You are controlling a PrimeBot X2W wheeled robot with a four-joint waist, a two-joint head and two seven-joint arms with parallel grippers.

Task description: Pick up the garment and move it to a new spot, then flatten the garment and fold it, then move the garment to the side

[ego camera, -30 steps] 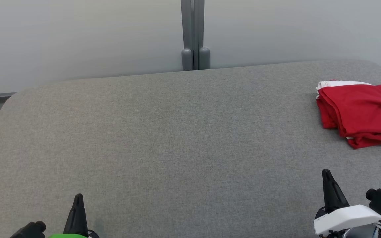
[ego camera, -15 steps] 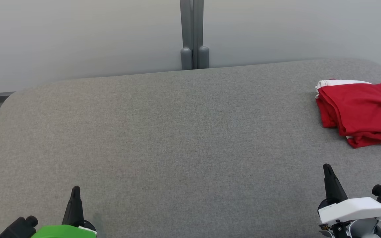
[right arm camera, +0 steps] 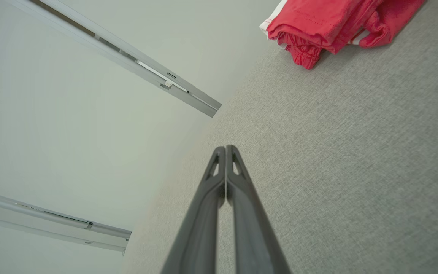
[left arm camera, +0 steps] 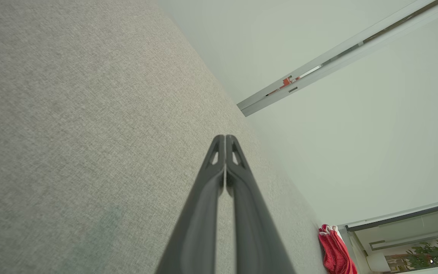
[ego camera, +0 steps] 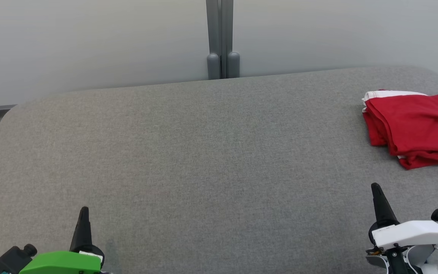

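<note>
A wide grey fabric-covered desk stands before a pale wall with a grey post at its middle. The red garment, trimmed in white, lies folded in a compact stack at the far right of the desk, partly cut off by the picture's edge.

The left tool sits at the near left and the right tool at the near right. Each has its two dark fingers pressed together and holds nothing. Both are well apart from the garment.

Over the last second both tools have crept a little farther onto the desk, while the garment has not stirred. This suggests the folding and moving aside are done, and the arms are merely settling.
</note>
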